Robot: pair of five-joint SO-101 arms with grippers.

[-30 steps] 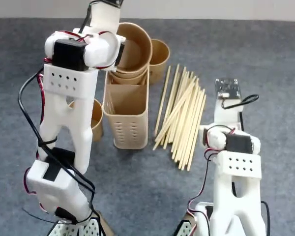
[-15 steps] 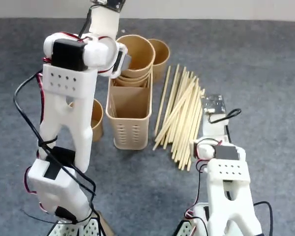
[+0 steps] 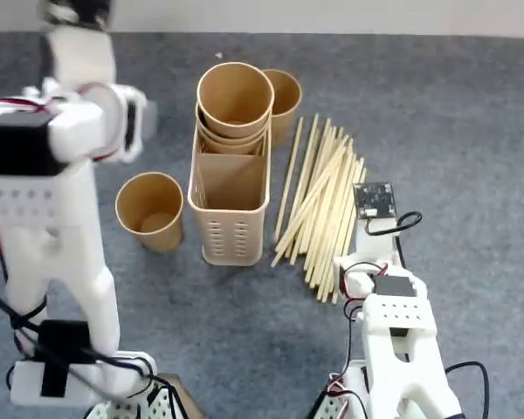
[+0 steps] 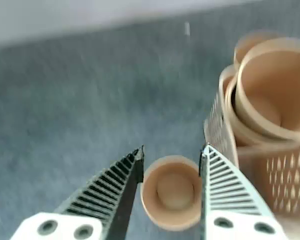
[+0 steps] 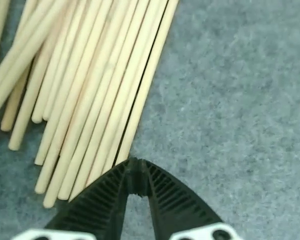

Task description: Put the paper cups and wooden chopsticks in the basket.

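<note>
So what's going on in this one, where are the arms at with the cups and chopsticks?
Two arms are loading a basket on a grey mat. A stack of nested paper cups already stands in its far end. The left gripper hangs open and empty above a loose cup beside the basket; another cup stands by its far end. The right gripper is shut, holding nothing, at the near ends of the chopsticks, which all lie on the mat next to the basket.

Basket (image 4: 282, 170) cut by frame edge; rear cup (image 3: 287, 94) partly behind stacked cups (image 3: 236, 98).
</note>
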